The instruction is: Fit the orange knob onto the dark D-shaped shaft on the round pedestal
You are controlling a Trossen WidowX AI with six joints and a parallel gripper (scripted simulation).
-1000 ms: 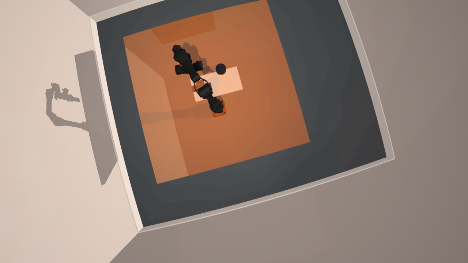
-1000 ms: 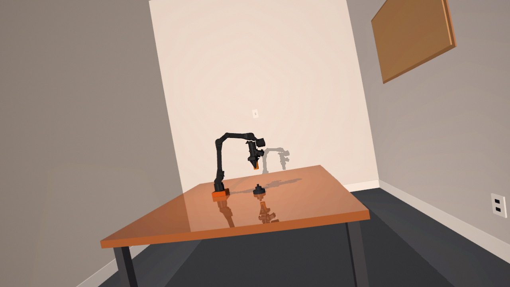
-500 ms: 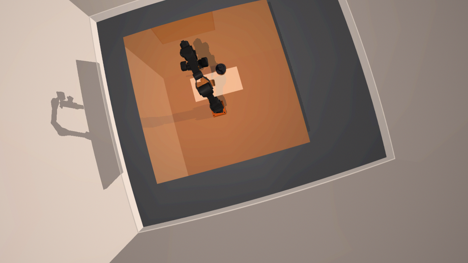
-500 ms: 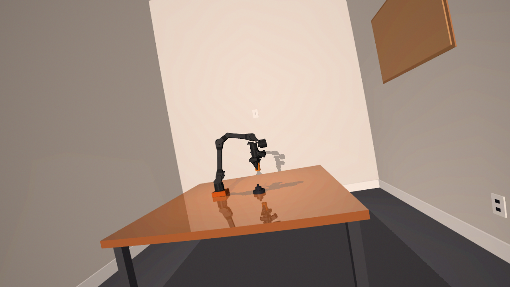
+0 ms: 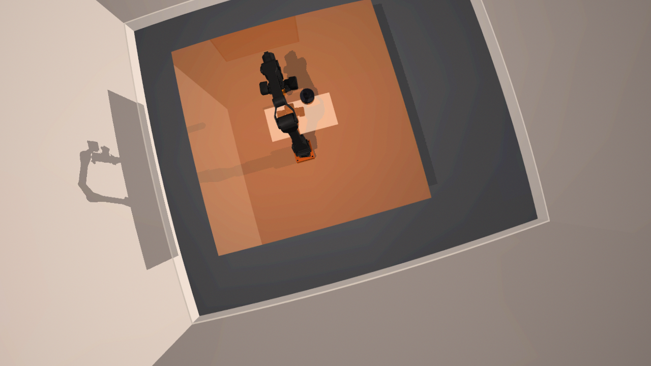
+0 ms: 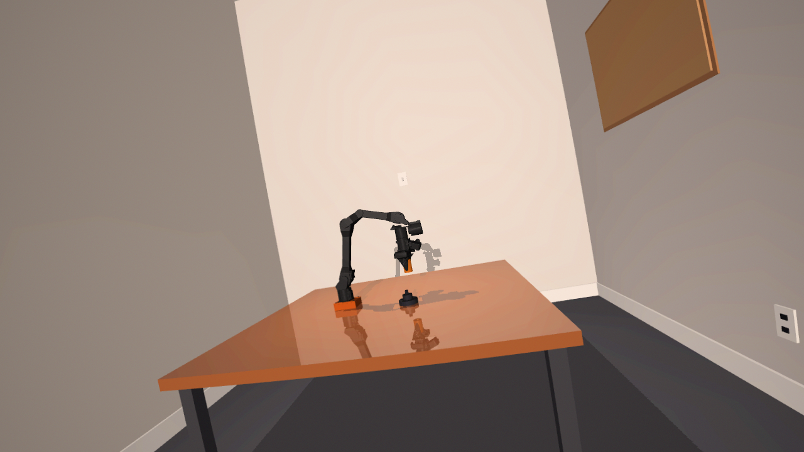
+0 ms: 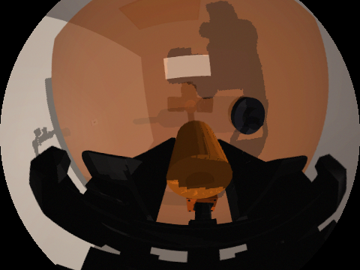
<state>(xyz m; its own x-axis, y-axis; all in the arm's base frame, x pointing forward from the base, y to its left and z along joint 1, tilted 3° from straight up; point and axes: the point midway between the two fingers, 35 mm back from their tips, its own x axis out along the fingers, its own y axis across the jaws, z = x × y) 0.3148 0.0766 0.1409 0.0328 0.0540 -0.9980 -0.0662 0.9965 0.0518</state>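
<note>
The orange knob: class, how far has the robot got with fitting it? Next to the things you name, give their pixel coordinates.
Done: the knob (image 6: 407, 265) (image 7: 199, 157) is gripped and raised above the table.
In hand: the claw (image 6: 407, 269) (image 7: 195, 142) holds it, off to one side of the pedestal (image 6: 408, 301) (image 7: 247, 115).
Left: centring, aligning, pushing down, releasing.

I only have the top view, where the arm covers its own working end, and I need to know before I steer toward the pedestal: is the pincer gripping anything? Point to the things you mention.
Observer: Yes, the wrist view shows the pincer (image 6: 407, 266) (image 7: 195, 142) shut on the orange knob (image 6: 408, 265) (image 7: 199, 161).
Operator: From overhead I can't judge height. Is the knob touching the table?
Observer: No, the exterior view shows it held up in the air, higher than the top of the shaft (image 6: 406, 292).
Operator: And the pedestal?
Observer: Side-on, the pedestal (image 5: 307, 95) (image 6: 408, 302) (image 7: 247, 115) is stepped, a wide low base under a narrower middle.
</note>
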